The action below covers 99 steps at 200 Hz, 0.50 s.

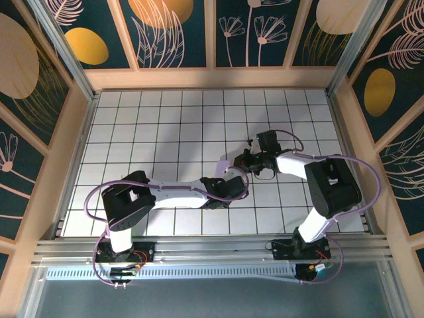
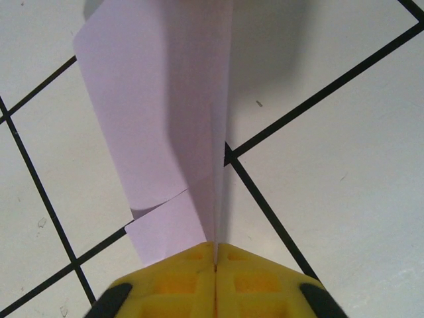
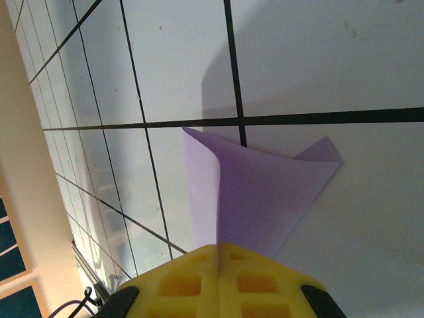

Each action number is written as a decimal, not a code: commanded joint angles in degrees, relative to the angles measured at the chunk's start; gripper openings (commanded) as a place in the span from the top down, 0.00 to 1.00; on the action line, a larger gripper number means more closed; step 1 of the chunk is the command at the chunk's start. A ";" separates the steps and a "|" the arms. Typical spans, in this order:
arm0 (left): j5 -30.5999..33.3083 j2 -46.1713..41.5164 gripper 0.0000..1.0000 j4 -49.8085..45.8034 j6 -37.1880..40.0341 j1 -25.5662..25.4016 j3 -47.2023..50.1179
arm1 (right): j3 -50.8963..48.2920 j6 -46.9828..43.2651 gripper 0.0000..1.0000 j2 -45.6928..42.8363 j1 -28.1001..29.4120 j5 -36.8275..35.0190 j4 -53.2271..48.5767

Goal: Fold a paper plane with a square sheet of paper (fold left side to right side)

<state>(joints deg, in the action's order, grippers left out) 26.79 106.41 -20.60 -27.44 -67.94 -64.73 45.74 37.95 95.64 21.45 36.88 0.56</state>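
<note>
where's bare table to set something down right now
Bare table runs along the back wall and down the left wall. Crowded centre-right, where left gripper and right gripper pinch the folded paper.

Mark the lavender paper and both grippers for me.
lavender paper (image 2: 159, 112): left wrist view, on its broad flat flap.
left gripper (image 2: 215, 252): left wrist view, at the seam where its yellow fingertips meet.
right gripper (image 3: 218, 253): right wrist view, at the seam between its yellow fingertips.
</note>
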 commanded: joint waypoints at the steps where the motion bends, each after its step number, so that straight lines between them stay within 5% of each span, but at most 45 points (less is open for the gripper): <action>1: 0.59 0.79 0.97 0.06 -0.77 -0.35 0.56 | 0.32 -1.31 0.86 -2.00 -2.12 -2.02 -1.94; 53: -2.60 1.85 1.00 3.20 0.41 -0.26 0.51 | -1.22 -7.18 0.61 -10.64 -9.64 -11.04 -9.38; 99: -10.33 2.78 1.00 4.78 1.79 3.02 -1.71 | -4.20 -9.08 0.54 -19.06 -15.83 -13.03 -10.06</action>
<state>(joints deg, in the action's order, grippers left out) 21.93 108.40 -17.63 -26.76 -67.24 -64.58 43.64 31.35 80.42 7.79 26.41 -7.42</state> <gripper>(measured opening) 0.045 0.448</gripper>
